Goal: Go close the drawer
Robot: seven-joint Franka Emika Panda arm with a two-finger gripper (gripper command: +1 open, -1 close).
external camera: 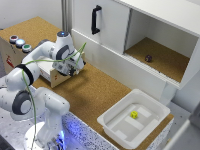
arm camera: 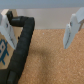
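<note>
The low wooden box (external camera: 11, 52) with three round coloured buttons (external camera: 20, 43) stands at the exterior view's left. Its pale plywood drawer (external camera: 54, 76) sticks out of the box towards the cork table. My gripper (external camera: 76, 65) hovers right at the drawer's front, which the arm largely hides in this view. In the wrist view the gripper (arm camera: 39, 31) is open and empty. The drawer's black handle (arm camera: 23, 46) and its plywood front (arm camera: 5, 47) lie close to one white finger (arm camera: 6, 24). The other finger (arm camera: 73, 29) is over bare cork.
A big white cabinet stands behind, with a tall black door handle (external camera: 96, 20) and an open compartment holding a small dark ball (external camera: 148, 58). A white plastic tub (external camera: 117, 125) with a yellow cube (external camera: 134, 114) sits on the cork table (external camera: 95, 92) at the exterior view's right.
</note>
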